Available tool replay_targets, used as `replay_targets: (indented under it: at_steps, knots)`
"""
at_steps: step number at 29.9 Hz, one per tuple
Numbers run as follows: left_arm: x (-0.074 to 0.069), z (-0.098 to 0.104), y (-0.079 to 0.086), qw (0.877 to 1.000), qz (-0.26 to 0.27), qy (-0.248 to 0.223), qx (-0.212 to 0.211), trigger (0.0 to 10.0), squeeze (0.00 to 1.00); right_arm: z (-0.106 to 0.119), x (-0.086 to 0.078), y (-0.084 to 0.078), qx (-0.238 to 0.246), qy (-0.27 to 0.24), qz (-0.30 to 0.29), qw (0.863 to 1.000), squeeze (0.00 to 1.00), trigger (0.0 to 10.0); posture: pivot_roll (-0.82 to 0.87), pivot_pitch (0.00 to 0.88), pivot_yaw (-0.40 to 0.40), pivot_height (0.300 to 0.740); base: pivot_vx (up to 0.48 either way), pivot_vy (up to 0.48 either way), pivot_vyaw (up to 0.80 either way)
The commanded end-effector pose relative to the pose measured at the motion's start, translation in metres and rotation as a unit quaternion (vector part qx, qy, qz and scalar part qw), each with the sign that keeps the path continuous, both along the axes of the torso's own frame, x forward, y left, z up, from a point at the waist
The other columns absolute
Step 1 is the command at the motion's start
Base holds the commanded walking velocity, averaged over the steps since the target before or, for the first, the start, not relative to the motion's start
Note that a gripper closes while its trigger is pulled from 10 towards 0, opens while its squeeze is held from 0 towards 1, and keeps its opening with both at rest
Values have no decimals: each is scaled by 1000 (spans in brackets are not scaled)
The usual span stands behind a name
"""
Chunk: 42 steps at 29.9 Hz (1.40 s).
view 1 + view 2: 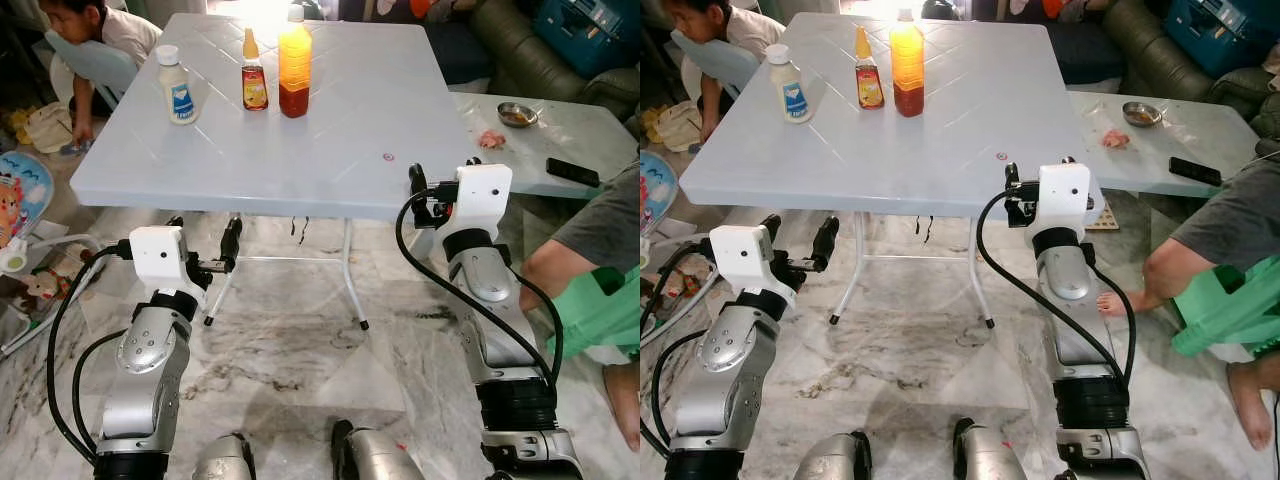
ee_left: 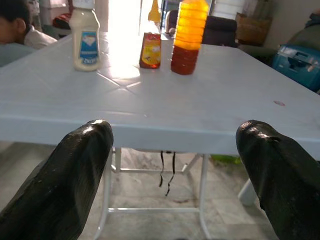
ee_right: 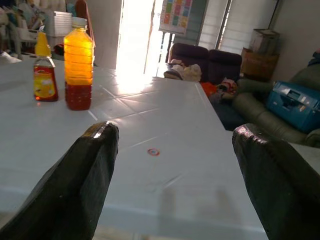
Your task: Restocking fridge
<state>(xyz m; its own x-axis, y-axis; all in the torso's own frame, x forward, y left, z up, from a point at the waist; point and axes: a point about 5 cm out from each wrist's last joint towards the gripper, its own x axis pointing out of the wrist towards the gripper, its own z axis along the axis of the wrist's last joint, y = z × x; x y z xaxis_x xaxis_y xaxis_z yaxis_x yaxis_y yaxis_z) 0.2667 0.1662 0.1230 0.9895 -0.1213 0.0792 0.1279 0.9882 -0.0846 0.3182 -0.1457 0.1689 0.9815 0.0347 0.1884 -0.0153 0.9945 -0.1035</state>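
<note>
Three bottles (image 1: 294, 62) on table (image 1: 330, 150); both end effectors spread.

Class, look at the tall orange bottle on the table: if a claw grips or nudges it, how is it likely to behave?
The tall orange bottle looks nearly full of liquid, so it is probably heavy for its size. It stands tall on a narrow base, so a push near the cap may tip it. Its ribbed plastic wall might give the open right claw some grip, though it could flex under a hard squeeze.
</note>
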Motion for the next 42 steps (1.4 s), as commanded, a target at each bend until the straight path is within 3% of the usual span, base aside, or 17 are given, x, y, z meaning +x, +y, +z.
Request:
replay_targets:
  at_steps: [1,28,42]
  knots:
    - [-1,-1,-4,1000,-9,0,1,10000,0,-2,-1,0,0,1,0,1000,0,10000,-1,110,-36,740,0,0,0]
    - [0,1,-9,1000,-16,-10,1,10000,0,0,1,2,-14,-5,14,1000,0,10000,0,99,-45,740,0,0,0]
    - [4,7,-9,1000,-17,-23,6,10000,0,9,1,-1,-21,-30,4,999,0,10000,-11,114,-39,740,318,0,628]
